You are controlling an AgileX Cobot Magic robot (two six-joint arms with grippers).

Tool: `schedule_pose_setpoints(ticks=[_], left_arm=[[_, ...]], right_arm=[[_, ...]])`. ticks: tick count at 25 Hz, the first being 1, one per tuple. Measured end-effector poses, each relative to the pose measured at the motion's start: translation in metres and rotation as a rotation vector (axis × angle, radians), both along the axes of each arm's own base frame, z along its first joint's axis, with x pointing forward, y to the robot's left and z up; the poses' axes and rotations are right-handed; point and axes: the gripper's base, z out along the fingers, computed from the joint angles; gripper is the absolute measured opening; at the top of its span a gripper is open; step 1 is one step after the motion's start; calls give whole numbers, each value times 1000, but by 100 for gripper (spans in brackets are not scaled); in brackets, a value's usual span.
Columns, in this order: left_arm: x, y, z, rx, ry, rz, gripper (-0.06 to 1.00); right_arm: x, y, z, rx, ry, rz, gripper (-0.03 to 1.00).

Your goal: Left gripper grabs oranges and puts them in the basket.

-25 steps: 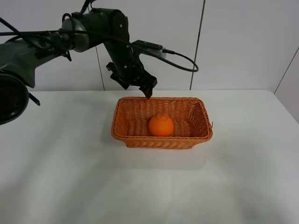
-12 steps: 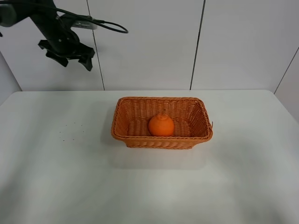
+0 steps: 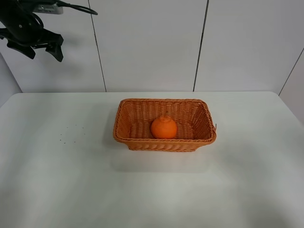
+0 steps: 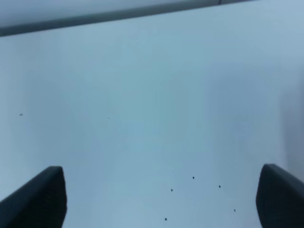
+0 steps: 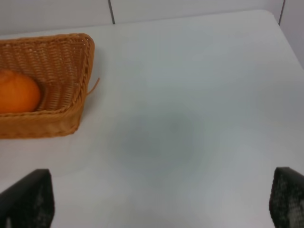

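The bright, dimpled orange point(image 3: 164, 127) with a small knobbed top sits in the middle of the woven wicker basket point(image 3: 142, 143), while the left gripper point(image 3: 42, 50), high and well apart from it, and the right gripper point(image 5: 156, 204) both gape wide, empty.

Orange point(image 3: 164, 127) in the basket point(image 3: 164, 144), midway across the table point(image 3: 71, 185), toward its rear edge.

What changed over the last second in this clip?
The left gripper swung from the back rim of the basket up and away to the far left, open and empty. The orange stayed inside the basket, and the basket did not move.
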Motion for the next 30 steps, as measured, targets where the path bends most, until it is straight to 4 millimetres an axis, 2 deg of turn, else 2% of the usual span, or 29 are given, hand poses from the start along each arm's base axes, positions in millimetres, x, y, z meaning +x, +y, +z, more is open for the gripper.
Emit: schedule_pose_setpoints(ticks=[8, 14, 21, 26, 30], left_arm=[[-55, 0, 27, 9, -56, -6, 90], [-126, 3, 56, 54, -197, -12, 90], [-208, 8, 78, 97, -334, 18, 90], [-253, 8, 77, 79, -354, 48, 90], [-285, 9, 61, 77, -356, 60, 90]], right_arm=[[0, 0, 0, 0, 0, 0, 69], [0, 0, 0, 0, 0, 0, 69], [0, 0, 0, 0, 0, 0, 69], [0, 0, 0, 0, 0, 0, 69], [0, 0, 0, 0, 0, 0, 69]])
